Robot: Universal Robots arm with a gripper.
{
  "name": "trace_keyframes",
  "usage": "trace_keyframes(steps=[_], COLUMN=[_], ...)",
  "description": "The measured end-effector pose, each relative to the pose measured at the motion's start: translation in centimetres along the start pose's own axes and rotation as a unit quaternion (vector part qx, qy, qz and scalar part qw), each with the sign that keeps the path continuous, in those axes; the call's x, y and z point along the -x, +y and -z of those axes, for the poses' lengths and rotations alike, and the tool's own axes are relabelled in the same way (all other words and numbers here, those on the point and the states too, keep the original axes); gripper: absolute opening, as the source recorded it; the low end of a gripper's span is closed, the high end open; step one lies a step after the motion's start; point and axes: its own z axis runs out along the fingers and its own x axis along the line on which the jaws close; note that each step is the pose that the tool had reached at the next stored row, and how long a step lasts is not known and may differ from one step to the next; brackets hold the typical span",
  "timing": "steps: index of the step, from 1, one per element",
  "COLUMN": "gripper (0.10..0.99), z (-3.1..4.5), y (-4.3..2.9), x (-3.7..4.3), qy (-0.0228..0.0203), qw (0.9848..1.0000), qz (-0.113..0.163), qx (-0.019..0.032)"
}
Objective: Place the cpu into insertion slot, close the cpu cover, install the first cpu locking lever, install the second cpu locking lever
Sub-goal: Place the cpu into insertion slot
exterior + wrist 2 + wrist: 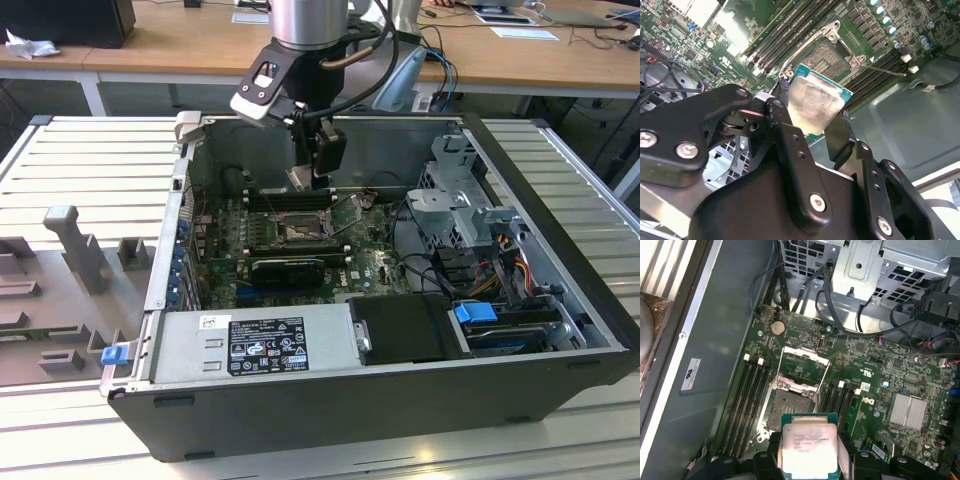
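Exterior view: the arm's gripper (314, 172) reaches down into an open computer case (350, 425) sitting on a ribbed tabletop (90, 150). The cpu (301, 178) is at its tip, above the insertion slot (298, 230) and clear of it. Second wrist view: black fingers (785, 130) pinch the cpu by two opposite edges, with the silver face and green rim showing. The slot beyond is bare, its dark pin field exposed, and a thin locking lever (883, 70) sticks out sideways. First wrist view: the cpu is held just short of the slot. The cpu cover (807, 354) is flipped open on the slot's far side, with memory slots (752, 395) flanking it and a coin battery (777, 328) beyond.
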Motion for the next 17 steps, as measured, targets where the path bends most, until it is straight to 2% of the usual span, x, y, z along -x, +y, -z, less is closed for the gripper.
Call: trace_keyframes(steps=[11,13,17], gripper=[0.529,0.529,0.529], z=[-0.18,-0.42,-1.25], y=[-0.33,-0.41,-0.49], x=[-0.09,-0.13,-0.13], qy=[-0.0003,-0.0008,-0.0033], qw=[1.0000,1.0000,0.9993], qz=[-0.005,-0.009,-0.037], qx=[0.0001,0.0001,0.0007])
